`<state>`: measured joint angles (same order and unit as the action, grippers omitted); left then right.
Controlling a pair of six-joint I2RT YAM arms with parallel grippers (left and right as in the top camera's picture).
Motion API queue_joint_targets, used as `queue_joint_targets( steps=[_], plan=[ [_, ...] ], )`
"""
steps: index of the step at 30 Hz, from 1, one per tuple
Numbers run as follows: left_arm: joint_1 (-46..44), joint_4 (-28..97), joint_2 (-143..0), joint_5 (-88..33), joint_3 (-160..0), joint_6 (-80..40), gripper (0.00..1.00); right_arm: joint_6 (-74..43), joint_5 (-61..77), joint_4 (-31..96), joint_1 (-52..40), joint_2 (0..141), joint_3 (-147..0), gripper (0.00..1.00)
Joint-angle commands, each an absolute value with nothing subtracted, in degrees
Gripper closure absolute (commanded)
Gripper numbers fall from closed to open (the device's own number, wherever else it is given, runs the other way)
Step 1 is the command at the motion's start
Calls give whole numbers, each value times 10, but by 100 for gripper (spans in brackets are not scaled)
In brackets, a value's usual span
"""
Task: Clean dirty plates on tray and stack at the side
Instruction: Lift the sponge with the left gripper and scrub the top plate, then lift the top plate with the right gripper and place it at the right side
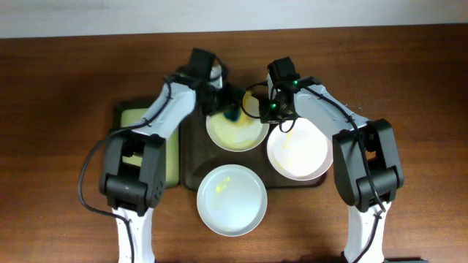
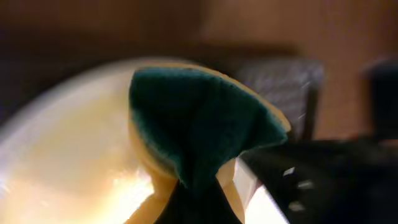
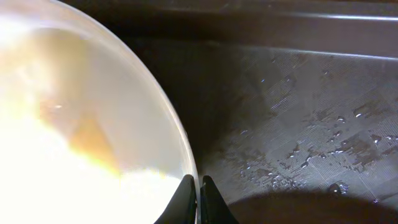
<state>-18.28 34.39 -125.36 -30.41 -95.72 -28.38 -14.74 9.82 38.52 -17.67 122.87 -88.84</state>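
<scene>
The cream-white plate [image 1: 235,130] with yellow smears lies at the back of the dark brown tray [image 1: 191,162]. My left gripper [image 1: 229,111] is shut on a green and yellow sponge [image 2: 199,124], held over the plate. My right gripper [image 3: 199,186] is shut on the cream plate's right rim [image 3: 74,124]; in the overhead view it [image 1: 269,118] sits between that plate and the pinkish-white plate [image 1: 297,151], which has faint yellow marks. The pale blue-grey plate [image 1: 232,199] lies at the tray's front edge with a small smear.
A smaller black tray with a yellow-green inside [image 1: 172,150] lies left of the brown tray, under my left arm. The brown tray's floor [image 3: 298,112] is wet with droplets. Brown table [image 1: 58,146] surrounds everything.
</scene>
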Motion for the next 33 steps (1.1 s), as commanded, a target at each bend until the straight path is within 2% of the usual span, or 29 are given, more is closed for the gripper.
queue_joint_targets(
  steps=[1, 3, 4, 5, 6, 7, 8, 9, 10, 11, 19, 24, 30, 33],
  plan=[
    [-127, 408, -1190, -289, -1036, -274, 100, -155, 98, 385, -180, 1232, -886, 96],
    [-87, 461, -1131, -259, -1040, -237, 100, -155, 98, 385, -180, 1232, -886, 96],
    [-64, 510, -1089, -206, -1040, -214, 100, -155, 98, 385, -180, 1232, -886, 93],
    [-48, 561, -1051, -132, -1040, -204, 100, -155, 99, 386, -180, 1232, -886, 69],
    [-38, 615, -1013, -52, -1040, -205, 100, -155, 99, 386, -180, 1232, -886, 58],
    [-35, 655, -981, 8, -1040, -205, 100, -155, 99, 386, -180, 1232, -886, 59],
    [-37, 684, -952, 74, -1040, -221, 100, -155, 99, 388, -181, 1232, -886, 70],
    [-44, 709, -930, 154, -1040, -250, 100, -155, 99, 390, -187, 1232, -886, 73],
    [-56, 733, -917, 231, -1040, -282, 100, -155, 98, 389, -191, 1232, -886, 79],
    [-62, 751, -917, 254, -1038, -292, 100, -155, 99, 380, -196, 1232, -887, 96],
    [-62, 805, -888, 337, -1016, -339, 100, -175, 143, 480, -192, 1231, -1084, 96],
    [-62, 819, -881, 350, -1016, -345, 100, -175, 21, 496, -284, 1232, -1143, 96],
    [-62, 891, -837, 451, -1016, -444, 100, -172, -155, 432, -427, 1232, -1143, 96],
    [-62, 934, -810, 479, -1016, -485, 100, -94, -318, 365, -496, 1232, -1143, 96]
  ],
)
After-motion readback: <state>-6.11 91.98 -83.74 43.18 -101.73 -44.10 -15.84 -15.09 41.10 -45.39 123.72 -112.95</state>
